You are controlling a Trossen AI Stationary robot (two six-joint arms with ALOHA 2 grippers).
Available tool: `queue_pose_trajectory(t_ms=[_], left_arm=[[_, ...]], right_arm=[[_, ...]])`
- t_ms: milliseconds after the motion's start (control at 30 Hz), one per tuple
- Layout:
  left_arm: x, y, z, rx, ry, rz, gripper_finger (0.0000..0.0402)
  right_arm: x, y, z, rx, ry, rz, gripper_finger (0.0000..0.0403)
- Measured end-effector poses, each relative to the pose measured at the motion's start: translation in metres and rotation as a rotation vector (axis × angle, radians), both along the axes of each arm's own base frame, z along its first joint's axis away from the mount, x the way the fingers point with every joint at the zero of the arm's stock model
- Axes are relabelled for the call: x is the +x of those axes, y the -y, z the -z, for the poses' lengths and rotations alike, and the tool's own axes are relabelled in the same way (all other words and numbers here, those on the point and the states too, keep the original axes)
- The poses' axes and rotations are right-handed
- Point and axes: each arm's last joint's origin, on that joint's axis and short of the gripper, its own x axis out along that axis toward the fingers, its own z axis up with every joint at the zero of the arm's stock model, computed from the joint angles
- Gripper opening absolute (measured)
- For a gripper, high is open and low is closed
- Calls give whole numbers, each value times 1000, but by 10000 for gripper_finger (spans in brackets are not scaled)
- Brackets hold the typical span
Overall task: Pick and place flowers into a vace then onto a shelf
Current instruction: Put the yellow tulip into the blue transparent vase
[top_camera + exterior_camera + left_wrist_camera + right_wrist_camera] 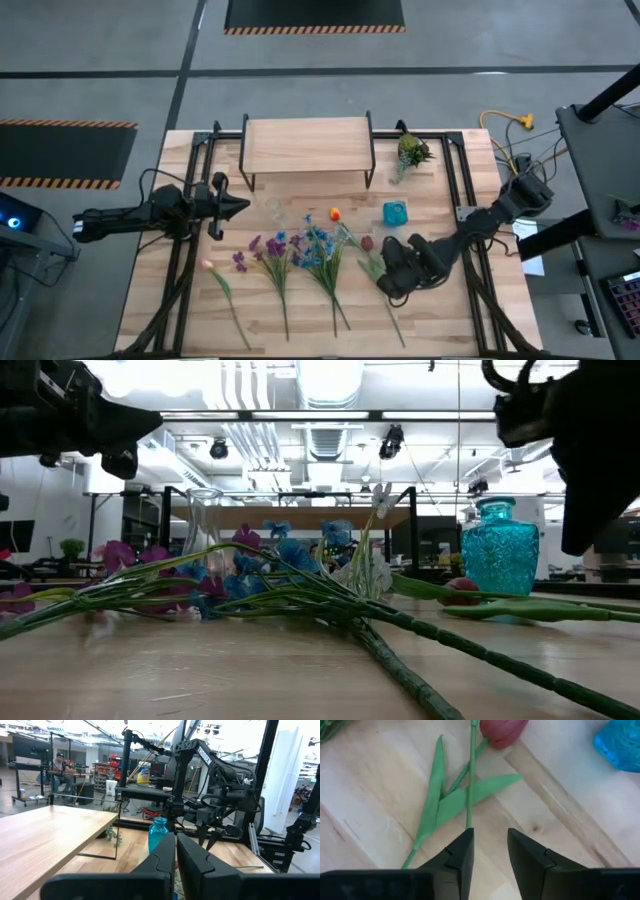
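Dark red tulip [502, 731] lies flat on the table [470, 310], stem and leaves running toward the right gripper [490, 851]. Fingers part-way apart, nothing between them, poised over the upper stem just beside the blue vase [395, 212]. Other flowers [300, 255] lie spread toward the left. Left gripper [238, 206] fingers together, empty, near the shelf [306, 146].

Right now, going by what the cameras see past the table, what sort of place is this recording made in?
Probably an open robotics lab or workshop: exposed ducts under the ceiling, hazard-striped floor mats around the table, and a person seated at a workbench in the background.
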Motion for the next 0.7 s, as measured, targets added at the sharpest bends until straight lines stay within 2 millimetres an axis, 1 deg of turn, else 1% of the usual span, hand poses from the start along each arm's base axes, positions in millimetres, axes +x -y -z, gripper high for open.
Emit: queue_pose_trajectory(t_ms=[100, 233, 333, 400, 533, 700], left_arm=[[0, 0, 0, 0, 0, 0, 0], [0, 0, 0, 0, -6, 0, 0], [0, 0, 1, -1, -11, 0, 0], [1, 0, 2, -2, -22, 0, 0], [1, 0, 4, -4, -43, 0, 0], [1, 0, 4, -4, -43, 0, 0]], right_arm=[[0, -4, 3, 4, 43, -16, 128], [4, -6, 7, 38, 102, -15, 164], [3, -5, 8, 32, 100, -9, 192], [2, -3, 10, 24, 91, -7, 202], [1, -3, 13, 24, 100, -7, 207], [5, -3, 22, -11, 109, -1, 199]])
